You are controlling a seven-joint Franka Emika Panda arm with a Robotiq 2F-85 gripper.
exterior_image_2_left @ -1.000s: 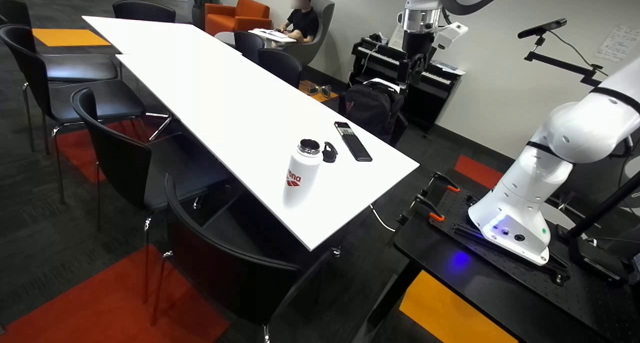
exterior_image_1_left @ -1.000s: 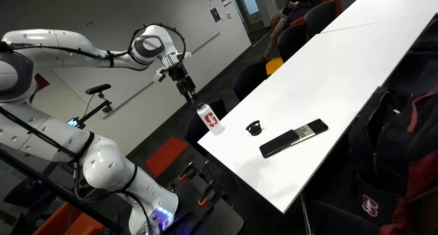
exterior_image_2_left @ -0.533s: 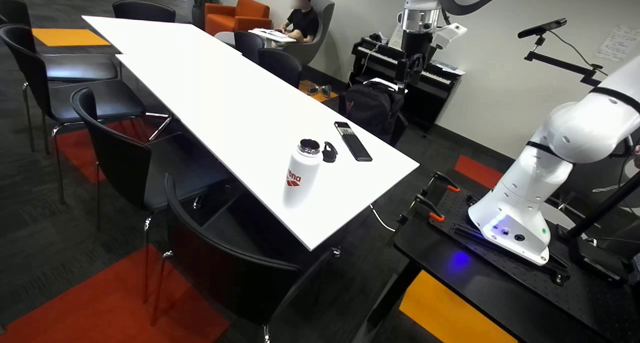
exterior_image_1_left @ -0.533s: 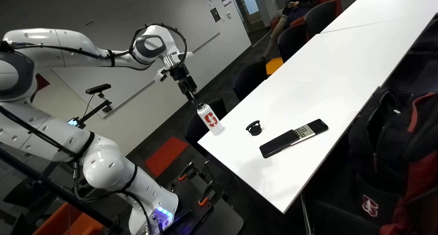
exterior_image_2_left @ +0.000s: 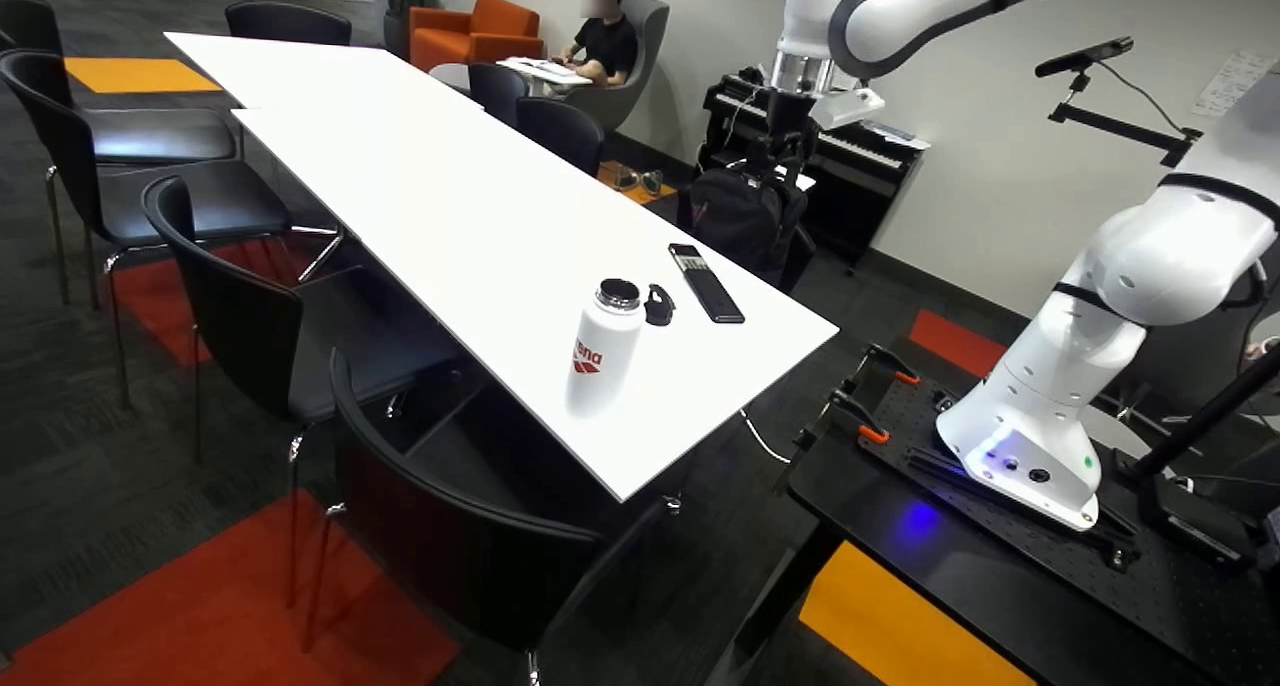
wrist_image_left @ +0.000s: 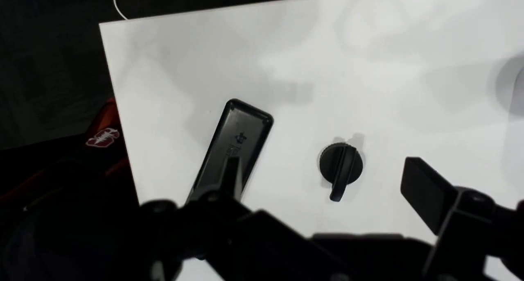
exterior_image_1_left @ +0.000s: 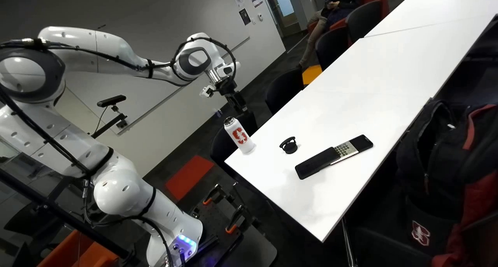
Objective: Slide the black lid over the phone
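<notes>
Looked like the approach step tbh: wrist view had the end effector (wrist_image_left: 328, 183) spread wide, gripping nothing, black lid (wrist_image_left: 340, 165) right of centre, phone (wrist_image_left: 230, 146) left. Next probably needed lowering around the black lid.

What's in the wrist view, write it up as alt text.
A round black cap seen on a white table, framed by an open black gripper. To the cap's left in the picture lies a flat black device, partly hidden by the gripper.
</notes>
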